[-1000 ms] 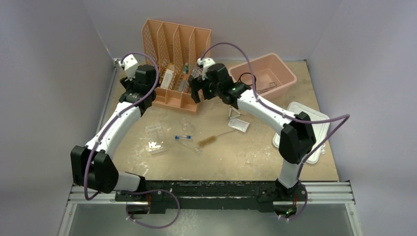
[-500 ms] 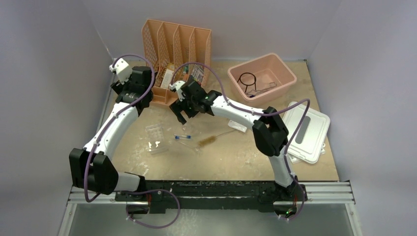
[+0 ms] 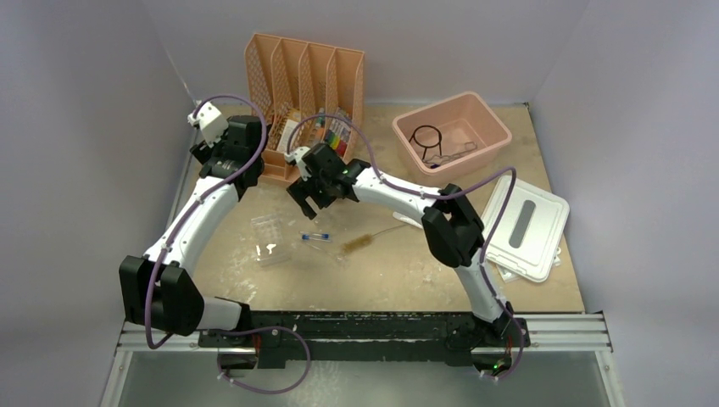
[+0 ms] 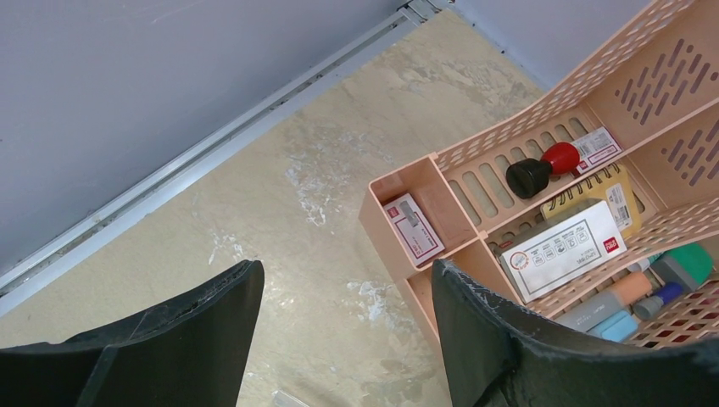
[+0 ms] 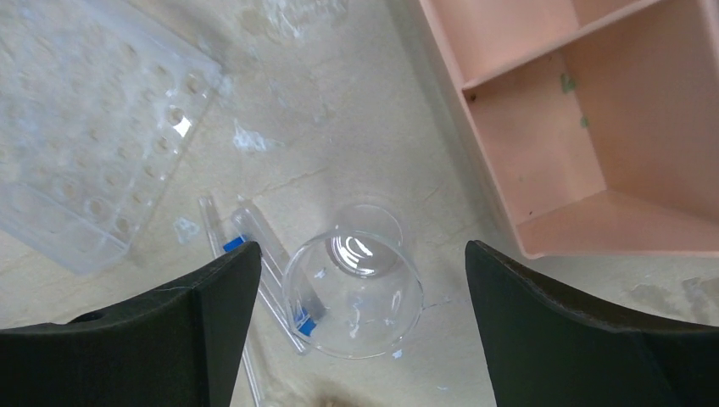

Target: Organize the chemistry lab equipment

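Note:
In the right wrist view a clear beaker stands on the table between the fingers of my open right gripper (image 5: pixel 363 254), and neither finger touches it. Blue-capped clear tubes (image 5: pixel 254 248) lie just left of it, beside a clear tube rack (image 5: pixel 85 153). From above, my right gripper (image 3: pixel 312 202) hovers over the beaker (image 3: pixel 321 219), near a tube (image 3: pixel 316 237), the rack (image 3: pixel 267 237) and a bristle brush (image 3: pixel 360 244). The black wire ring (image 3: pixel 426 136) and metal tongs (image 3: pixel 454 154) lie in the pink tub (image 3: pixel 492 127). My left gripper (image 3: pixel 222 154) is open and empty (image 4: pixel 346 270).
The peach slotted organizer (image 3: pixel 305 93) stands at the back with boxes and markers in it. Its corner (image 4: pixel 407 195) is just right of my left gripper, and its base (image 5: pixel 593 127) is close to my right gripper. A white lid (image 3: pixel 526 227) lies at the right.
My right arm has swung from the front of the organizer to the left and down over the beaker. My left gripper has shifted slightly left.

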### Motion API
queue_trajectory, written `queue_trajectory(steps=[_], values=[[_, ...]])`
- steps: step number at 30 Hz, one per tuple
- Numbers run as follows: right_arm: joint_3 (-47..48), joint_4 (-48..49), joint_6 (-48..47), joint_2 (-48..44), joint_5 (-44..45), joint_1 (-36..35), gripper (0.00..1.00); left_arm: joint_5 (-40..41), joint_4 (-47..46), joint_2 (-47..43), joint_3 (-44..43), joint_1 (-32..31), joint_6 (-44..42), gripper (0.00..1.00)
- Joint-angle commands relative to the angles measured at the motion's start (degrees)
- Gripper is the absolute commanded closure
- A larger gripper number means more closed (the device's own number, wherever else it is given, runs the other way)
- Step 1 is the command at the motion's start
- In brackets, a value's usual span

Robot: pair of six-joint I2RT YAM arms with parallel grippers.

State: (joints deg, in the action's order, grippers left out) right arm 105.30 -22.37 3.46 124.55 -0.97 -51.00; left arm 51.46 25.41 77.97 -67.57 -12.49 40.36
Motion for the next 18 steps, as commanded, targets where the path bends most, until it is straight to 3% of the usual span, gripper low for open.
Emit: queue_trajectory(steps=[1, 18], values=[[1.62, -2.38, 0.08, 0.00, 0.51, -0.39, 0.12, 1.45, -0.23, -1.47, 0.61, 0.36, 1.17, 0.28], [1.55, -3.18, 0.12, -0.26, 2.89, -0.68, 0.47, 1.61, -0.35, -1.51, 0.51, 0.36, 1.15, 0.28]])
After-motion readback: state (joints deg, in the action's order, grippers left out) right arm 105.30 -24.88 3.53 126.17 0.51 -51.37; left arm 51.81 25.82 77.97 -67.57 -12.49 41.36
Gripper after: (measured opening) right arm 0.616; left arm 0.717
